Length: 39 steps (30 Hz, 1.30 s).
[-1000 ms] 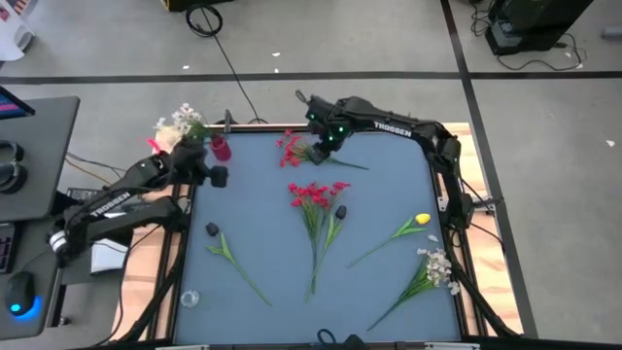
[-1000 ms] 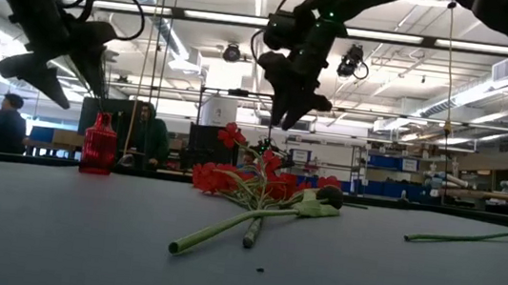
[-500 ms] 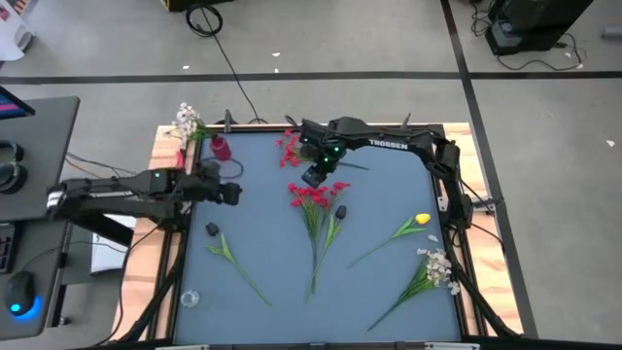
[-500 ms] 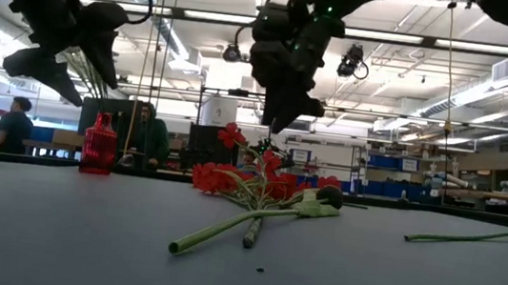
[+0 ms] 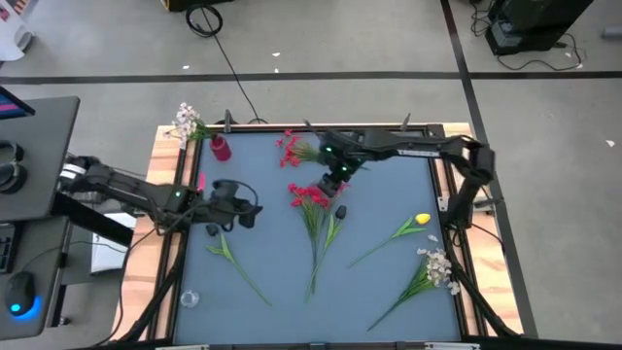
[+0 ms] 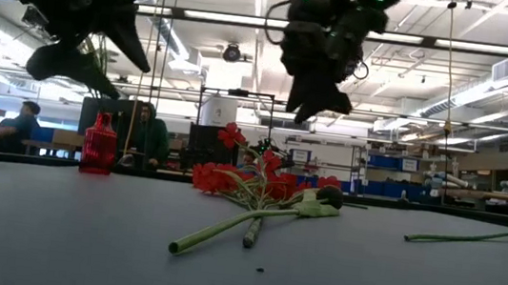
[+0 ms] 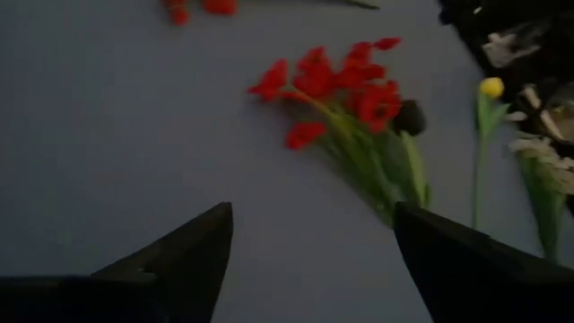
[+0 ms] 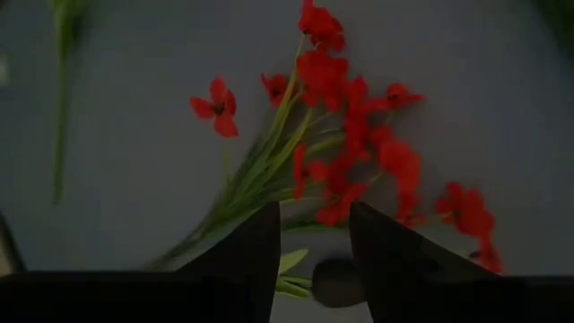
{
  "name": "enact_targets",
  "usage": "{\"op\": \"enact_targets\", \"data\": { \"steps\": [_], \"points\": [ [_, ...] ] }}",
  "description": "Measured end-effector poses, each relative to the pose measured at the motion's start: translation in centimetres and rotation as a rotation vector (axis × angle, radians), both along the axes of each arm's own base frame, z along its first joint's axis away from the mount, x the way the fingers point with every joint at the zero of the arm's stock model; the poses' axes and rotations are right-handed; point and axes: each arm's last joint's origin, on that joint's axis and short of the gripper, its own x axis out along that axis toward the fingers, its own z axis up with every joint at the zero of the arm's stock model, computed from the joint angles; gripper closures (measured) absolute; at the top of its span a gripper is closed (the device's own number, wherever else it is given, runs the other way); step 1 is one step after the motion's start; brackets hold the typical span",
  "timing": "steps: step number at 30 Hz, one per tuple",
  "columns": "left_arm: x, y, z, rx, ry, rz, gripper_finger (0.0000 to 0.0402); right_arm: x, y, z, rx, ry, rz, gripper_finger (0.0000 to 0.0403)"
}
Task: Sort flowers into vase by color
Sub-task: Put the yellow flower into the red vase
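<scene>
Two grippers hang over the blue table [image 5: 389,204], both empty. Going left to right: the left gripper [image 5: 255,213] hovers near a green sprig [image 5: 233,261], fingers spread wide, touching nothing. The right gripper [image 5: 337,184] is poised just above the red flowers [image 5: 313,194], fingers parted with nothing between them. It should move over to the black tulip beside the red flowers. A red vase [image 5: 221,148] waits at the far-left corner.
</scene>
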Motion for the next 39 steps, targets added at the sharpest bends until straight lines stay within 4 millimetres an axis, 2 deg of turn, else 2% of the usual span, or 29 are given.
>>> {"op": "enact_targets", "data": {
  "steps": [7,12,17,25,31,39],
  "points": [
    [1.5,-0.7,-0.4,0.076,-0.005,-0.095,0.0177,-3.3,2.6,-0.1,0.049,-0.120,-0.166,0.0258],
    [1.4,-0.8,-0.4,0.128,0.032,-0.184,0.0214,-3.5,5.0,-0.6,0.048,-0.082,-0.280,0.0259],
    [0.9,-1.2,0.1,0.115,0.029,-0.313,0.0224,-2.9,7.4,-1.3,0.092,-0.043,-0.395,0.0264],
    [-0.8,-4.6,0.1,0.212,0.052,-0.517,0.0250,-3.1,10.3,-1.5,0.166,0.014,-0.559,0.0270],
    [-1.7,-6.6,0.3,0.297,0.027,-0.653,0.0267,-4.4,13.9,-1.9,0.188,0.120,-0.683,0.0271],
    [-1.5,-7.1,0.8,0.329,-0.031,-0.692,0.0274,-7.3,16.8,-2.7,0.123,0.315,-0.908,0.0271]
  ]
}}
